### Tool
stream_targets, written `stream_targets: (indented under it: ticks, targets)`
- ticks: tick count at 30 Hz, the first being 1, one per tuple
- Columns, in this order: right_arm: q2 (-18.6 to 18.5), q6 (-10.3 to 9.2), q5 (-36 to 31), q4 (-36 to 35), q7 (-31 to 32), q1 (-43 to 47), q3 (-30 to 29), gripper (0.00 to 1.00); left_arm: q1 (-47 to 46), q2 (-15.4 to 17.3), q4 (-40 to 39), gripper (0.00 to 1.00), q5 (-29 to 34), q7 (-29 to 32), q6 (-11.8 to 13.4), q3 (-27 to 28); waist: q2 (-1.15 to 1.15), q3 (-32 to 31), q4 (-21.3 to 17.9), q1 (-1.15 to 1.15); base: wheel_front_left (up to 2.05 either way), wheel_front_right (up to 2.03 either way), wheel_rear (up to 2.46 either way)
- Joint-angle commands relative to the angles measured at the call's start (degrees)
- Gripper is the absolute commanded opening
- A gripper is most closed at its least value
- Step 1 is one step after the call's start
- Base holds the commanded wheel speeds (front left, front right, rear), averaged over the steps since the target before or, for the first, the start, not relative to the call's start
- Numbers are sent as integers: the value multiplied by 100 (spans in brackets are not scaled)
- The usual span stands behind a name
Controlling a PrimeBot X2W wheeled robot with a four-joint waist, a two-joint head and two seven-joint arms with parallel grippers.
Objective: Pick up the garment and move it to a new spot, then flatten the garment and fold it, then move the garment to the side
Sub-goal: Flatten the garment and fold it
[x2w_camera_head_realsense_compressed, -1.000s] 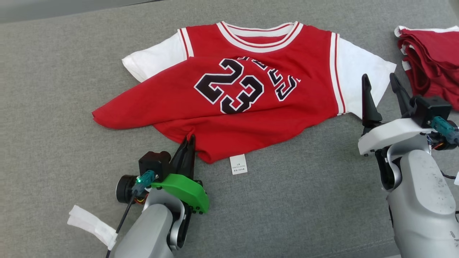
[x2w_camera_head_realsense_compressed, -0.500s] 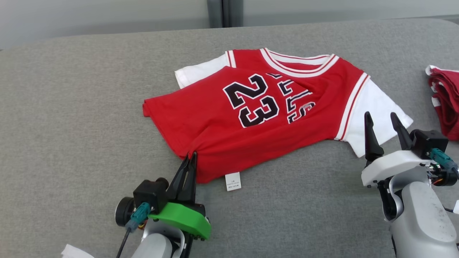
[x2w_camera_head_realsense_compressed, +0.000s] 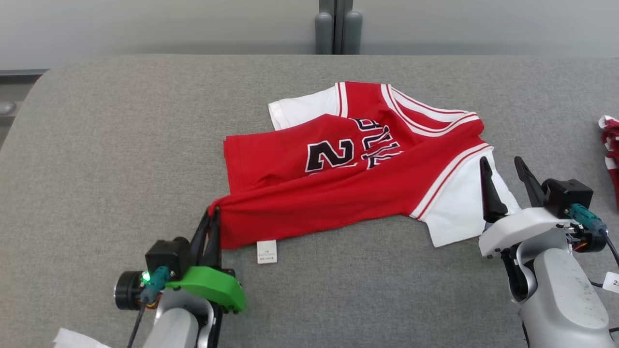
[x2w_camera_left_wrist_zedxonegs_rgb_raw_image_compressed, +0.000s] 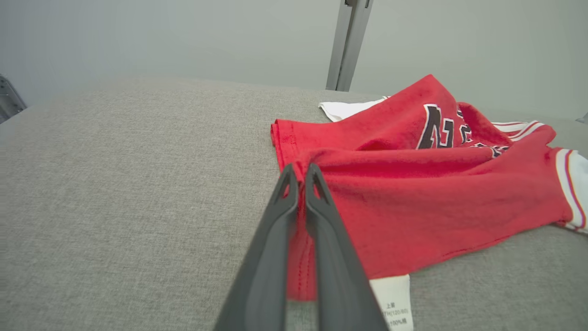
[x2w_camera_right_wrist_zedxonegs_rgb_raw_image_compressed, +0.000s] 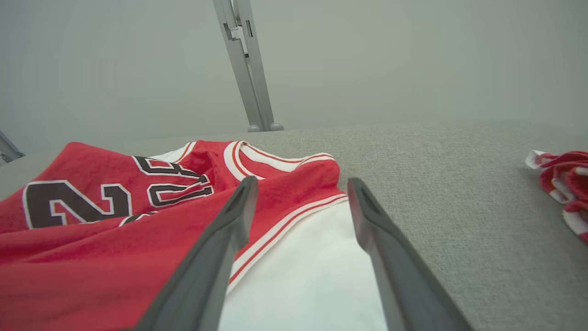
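At the bottom left of the head view, a white scrap [x2w_camera_head_realsense_compressed: 72,340] lies on the grey padded surface [x2w_camera_head_realsense_compressed: 121,145] beside the pale left forearm, whose wrist carries a green bracket [x2w_camera_head_realsense_compressed: 208,287]. Just above the bracket, the left gripper [x2w_camera_head_realsense_compressed: 213,212] has its 2 dark fingers pressed together on the near left corner of the garment [x2w_camera_head_realsense_compressed: 338,193], a red jersey. In the left wrist view a strip of red hem runs down between those fingers, and the cloth at the pinch rises in a fold. A white care label [x2w_camera_head_realsense_compressed: 267,252] lies on the surface just right of that gripper, attached at the hem.

At the lower right, the right gripper [x2w_camera_head_realsense_compressed: 500,162] has its 2 fingers spread wide with nothing between them. Its tips show over the jersey's white sleeve [x2w_camera_head_realsense_compressed: 454,217]; whether they touch it cannot be told.

The garment lies rumpled across the middle of the frame. Its lower part is drawn over the chest, so a black number 2 [x2w_camera_head_realsense_compressed: 335,155] shows beside creased lettering. The striped collar [x2w_camera_head_realsense_compressed: 425,113] sits toward the upper right, the other sleeve [x2w_camera_head_realsense_compressed: 300,108] toward the upper left.

At the right edge, well apart, lies a red and white cloth [x2w_camera_head_realsense_compressed: 610,150]. At top centre, beyond the far edge, stands a grey metal post [x2w_camera_head_realsense_compressed: 334,29].
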Motion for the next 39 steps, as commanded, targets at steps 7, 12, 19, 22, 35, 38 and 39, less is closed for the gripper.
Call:
stream_targets:
  ticks: [7, 12, 19, 22, 35, 38, 39]
  targets:
    - [-29, -7, -66, 11, -24, -107, 101, 100, -785, 137, 1178, 69, 276, -1, 21, 556, 0, 340, -468, 0, 0, 0, 0]
    - [-29, -7, 31, 4, -24, -77, 183, 100, -998, 148, 1573, 100, 453, 0, 232, 876, 0, 280, -583, 0, 0, 0, 0]
    - [-30, -7, 175, -48, -24, 243, 340, 100, -508, 107, 1087, 100, 773, 0, 346, 1155, 0, -15, -620, 0, 0, 0, 0]
    - [-30, -7, 227, -92, -24, 441, 399, 100, -131, 76, 751, 100, 851, 0, 310, 1240, 0, -169, -620, 0, 0, 0, 0]
    - [-30, -7, 360, -78, -24, 1212, 527, 100, 1145, 25, -16, 100, 463, 0, 321, 882, 0, -620, -617, 0, 0, 0, 0]
    - [-30, -7, 303, -54, -24, 1213, 492, 100, 1162, 24, -79, 100, 428, 0, 361, 810, 0, -582, -613, 0, 0, 0, 0]
    - [-30, -7, 284, -48, -24, 1184, 479, 100, 1132, 24, -91, 100, 415, 0, 367, 788, 0, -553, -607, 0, 0, 0, 0]
